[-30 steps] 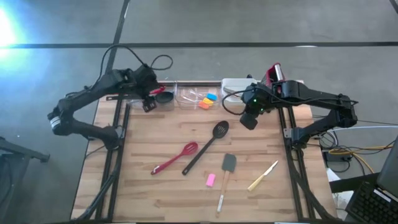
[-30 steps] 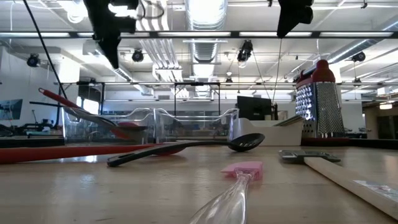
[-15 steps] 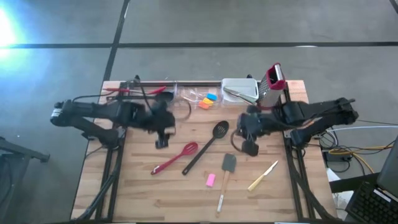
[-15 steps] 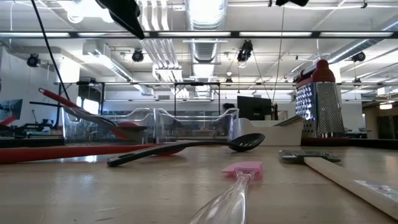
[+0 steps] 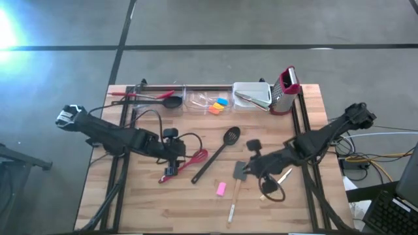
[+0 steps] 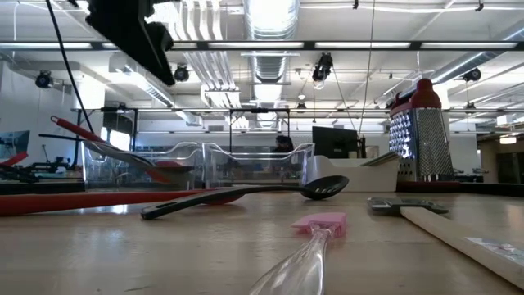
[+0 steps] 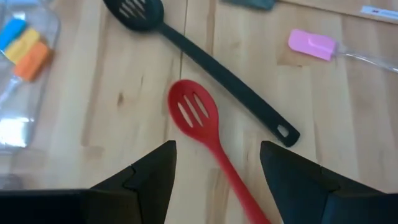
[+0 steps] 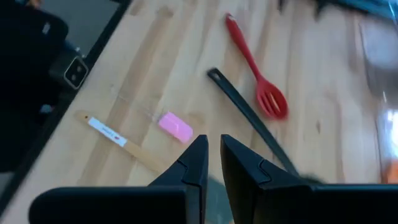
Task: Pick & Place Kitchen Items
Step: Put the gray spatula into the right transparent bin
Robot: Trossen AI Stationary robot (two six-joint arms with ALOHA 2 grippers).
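left gripper spread wide over red slotted spoon. right gripper almost pressed together, empty, over grey scraper. black slotted spoon between.

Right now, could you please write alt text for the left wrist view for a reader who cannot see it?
The open left gripper hovers over a red slotted spoon on the light wooden table. A long black slotted spoon lies diagonally beyond it, with a small pink scraper further off.
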